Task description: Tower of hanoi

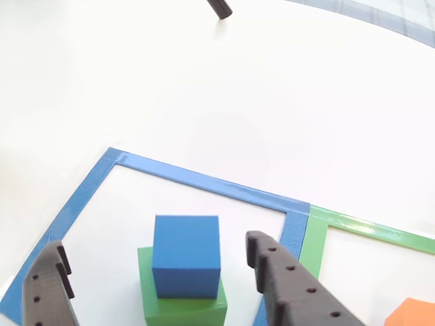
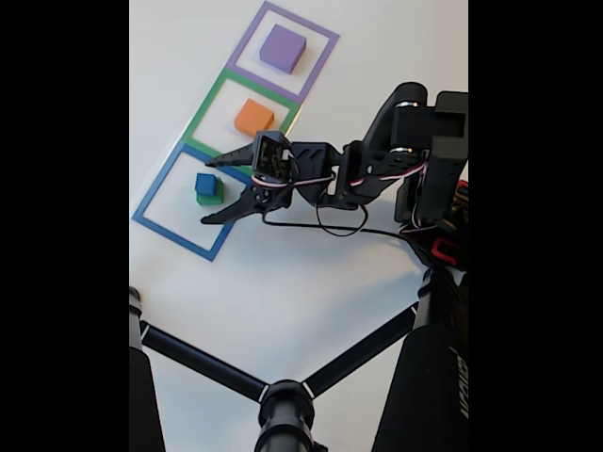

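In the fixed view, a blue cube point(image 2: 204, 183) is seen stacked on a green cube point(image 2: 211, 196) inside the blue taped square point(image 2: 151, 224) on the white desk point(image 2: 283, 282). Just right of them, the pincer point(image 2: 209, 190) is held apart and empty. Further up, an orange block point(image 2: 254, 117) is seen in the green square point(image 2: 209, 102), and a purple block point(image 2: 283, 47) beyond.
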Robot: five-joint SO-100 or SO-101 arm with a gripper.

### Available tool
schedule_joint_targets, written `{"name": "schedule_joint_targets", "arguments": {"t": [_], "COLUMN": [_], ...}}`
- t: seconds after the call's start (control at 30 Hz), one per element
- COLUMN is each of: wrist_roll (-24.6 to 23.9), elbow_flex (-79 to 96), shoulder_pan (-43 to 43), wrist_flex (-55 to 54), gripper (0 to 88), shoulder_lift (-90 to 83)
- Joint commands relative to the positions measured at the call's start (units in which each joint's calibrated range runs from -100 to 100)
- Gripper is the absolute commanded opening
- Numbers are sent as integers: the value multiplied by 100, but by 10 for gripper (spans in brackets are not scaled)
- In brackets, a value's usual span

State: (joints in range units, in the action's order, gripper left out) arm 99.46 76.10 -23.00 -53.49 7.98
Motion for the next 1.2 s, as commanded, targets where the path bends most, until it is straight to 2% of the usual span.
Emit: {"name": "schedule_joint_targets", "arguments": {"t": [0.0,1.17], "wrist_roll": [54,54], "elbow_flex": [-182,-291], "shoulder_pan": [-69,-260], "wrist_flex": [-125,-60], "gripper": [271,81], "shoulder_lift": [6,183]}}
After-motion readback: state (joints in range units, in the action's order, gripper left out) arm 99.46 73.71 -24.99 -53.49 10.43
